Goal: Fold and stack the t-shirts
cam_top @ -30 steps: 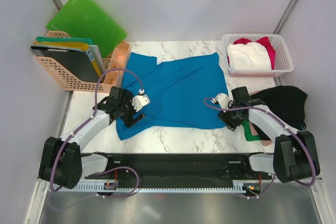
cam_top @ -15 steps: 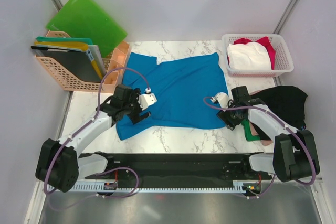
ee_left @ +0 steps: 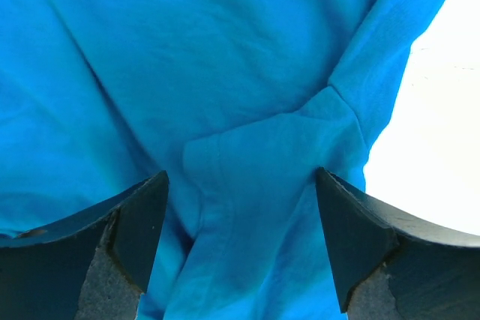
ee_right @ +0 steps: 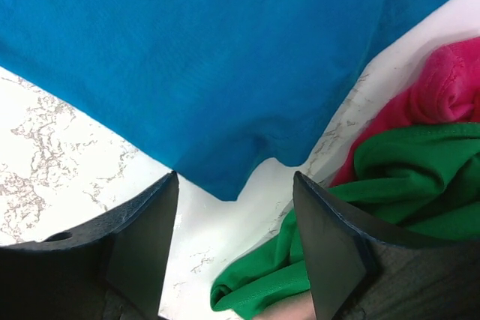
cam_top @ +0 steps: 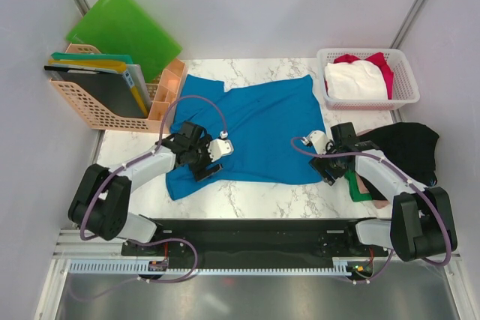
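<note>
A bright blue t-shirt (cam_top: 259,129) lies spread flat on the marble table. My left gripper (cam_top: 208,171) hovers open over its near-left part. In the left wrist view its fingers (ee_left: 124,234) straddle a creased sleeve seam of the blue t-shirt (ee_left: 247,103) without gripping. My right gripper (cam_top: 328,172) stands open at the shirt's near-right corner. The right wrist view shows that blue t-shirt's corner (ee_right: 225,95) just ahead of the open gripper (ee_right: 236,249), with bare marble between the fingers. A green t-shirt (ee_right: 397,177) and a red one (ee_right: 442,88) lie right beside it.
A black t-shirt (cam_top: 409,148) lies heaped at the right over green (cam_top: 358,187) and pale pink cloth. The white basket (cam_top: 405,99) at back right holds a white (cam_top: 355,80) and a red shirt. A peach file rack (cam_top: 105,114) with green folders (cam_top: 124,31) stands at back left.
My left gripper has swung rightwards from the shirt's left edge to farther over the cloth, its jaws narrowing a little. The right gripper has hardly moved.
</note>
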Controlling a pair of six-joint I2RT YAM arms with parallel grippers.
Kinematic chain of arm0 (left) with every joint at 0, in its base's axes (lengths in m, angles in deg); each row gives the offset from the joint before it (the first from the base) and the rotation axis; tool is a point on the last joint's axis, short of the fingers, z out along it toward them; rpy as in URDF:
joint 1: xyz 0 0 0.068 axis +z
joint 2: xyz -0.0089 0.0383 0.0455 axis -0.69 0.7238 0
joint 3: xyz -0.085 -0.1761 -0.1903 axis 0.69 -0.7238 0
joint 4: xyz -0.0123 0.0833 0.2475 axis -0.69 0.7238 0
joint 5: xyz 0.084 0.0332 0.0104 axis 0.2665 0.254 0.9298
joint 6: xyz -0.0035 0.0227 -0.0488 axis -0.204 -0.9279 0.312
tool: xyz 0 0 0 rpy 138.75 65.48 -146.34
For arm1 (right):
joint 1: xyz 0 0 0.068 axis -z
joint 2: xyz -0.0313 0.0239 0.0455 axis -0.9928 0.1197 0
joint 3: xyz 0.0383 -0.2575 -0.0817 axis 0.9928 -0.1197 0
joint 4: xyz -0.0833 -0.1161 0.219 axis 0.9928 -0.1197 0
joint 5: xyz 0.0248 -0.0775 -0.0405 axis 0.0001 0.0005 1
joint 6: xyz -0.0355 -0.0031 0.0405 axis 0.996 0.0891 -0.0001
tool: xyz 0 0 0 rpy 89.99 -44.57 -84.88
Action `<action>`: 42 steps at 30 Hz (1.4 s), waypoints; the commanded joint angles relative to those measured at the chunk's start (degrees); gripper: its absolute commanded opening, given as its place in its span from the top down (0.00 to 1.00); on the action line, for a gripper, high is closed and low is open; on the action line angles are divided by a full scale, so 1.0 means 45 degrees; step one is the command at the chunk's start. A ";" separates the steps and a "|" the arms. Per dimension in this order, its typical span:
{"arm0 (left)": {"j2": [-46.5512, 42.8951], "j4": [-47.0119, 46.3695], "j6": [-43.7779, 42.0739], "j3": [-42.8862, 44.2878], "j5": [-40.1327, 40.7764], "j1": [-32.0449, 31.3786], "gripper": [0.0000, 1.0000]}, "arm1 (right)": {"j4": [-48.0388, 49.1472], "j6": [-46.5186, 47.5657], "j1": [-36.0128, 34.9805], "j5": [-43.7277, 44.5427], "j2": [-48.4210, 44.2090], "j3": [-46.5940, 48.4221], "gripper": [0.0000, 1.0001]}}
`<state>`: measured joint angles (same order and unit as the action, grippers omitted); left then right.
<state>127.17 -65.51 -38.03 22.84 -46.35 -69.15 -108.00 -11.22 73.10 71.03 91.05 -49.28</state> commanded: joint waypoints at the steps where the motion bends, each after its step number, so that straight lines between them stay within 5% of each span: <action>1: 0.0404 0.0105 -0.0370 0.0676 -0.0459 0.0007 0.17 | 0.0416 -0.0128 -0.0058 0.0165 -0.0249 -0.0084 0.30; 6: 0.0971 0.0202 -0.0214 0.0989 -0.0634 0.0007 0.55 | 0.0494 -0.0148 -0.0077 0.0184 -0.0151 -0.0104 0.29; 11: 0.0641 0.0651 -0.0116 0.1009 -0.0713 0.0006 0.81 | 0.0553 -0.0089 -0.0058 0.0224 0.0122 -0.0123 0.30; 13: 0.0134 0.0846 -0.0039 0.0931 -0.0713 -0.0013 0.86 | 0.0592 -0.0089 -0.0058 0.0204 0.0181 -0.0123 0.30; 18: -0.1136 0.1491 0.0118 0.0755 -0.0810 -0.0013 0.78 | 0.0651 -0.0050 -0.0058 0.0165 0.0318 -0.0064 0.30; 20: -0.1819 0.1996 0.0196 0.0696 -0.0830 -0.0032 0.85 | 0.0670 -0.0031 -0.0058 0.0185 0.0357 0.0014 0.30; 21: -0.2072 0.2135 0.0254 0.0658 -0.0849 -0.0013 0.98 | 0.0709 -0.0031 -0.0058 0.0165 0.0338 0.0014 0.30; 32: -0.6330 0.5120 0.1465 -0.0143 -0.2194 -0.0188 0.98 | 0.0807 0.0106 -0.0039 0.0282 0.0552 0.0150 0.30; 34: -0.6975 0.6309 0.1446 -0.0182 -0.2625 -0.0344 0.81 | 0.0807 0.0126 -0.0058 0.0341 0.0591 0.0247 0.30; 36: -0.7521 0.6706 0.1330 -0.0280 -0.2628 -0.0443 0.46 | 0.0826 0.0145 -0.0058 0.0380 0.0630 0.0326 0.30; 39: -0.8070 0.6688 0.1251 0.0031 -0.2178 -0.0462 0.31 | 0.0885 0.0087 -0.0058 0.0419 0.0728 0.0502 0.30; 42: -0.7955 0.6396 0.1095 0.0208 -0.1146 -0.0462 0.27 | 0.0885 0.0067 -0.0039 0.0439 0.0884 0.0639 0.30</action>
<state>91.24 -37.55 -33.31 22.25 -54.57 -71.14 -105.60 -11.13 73.10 72.54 94.41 -48.82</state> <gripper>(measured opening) 0.721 0.698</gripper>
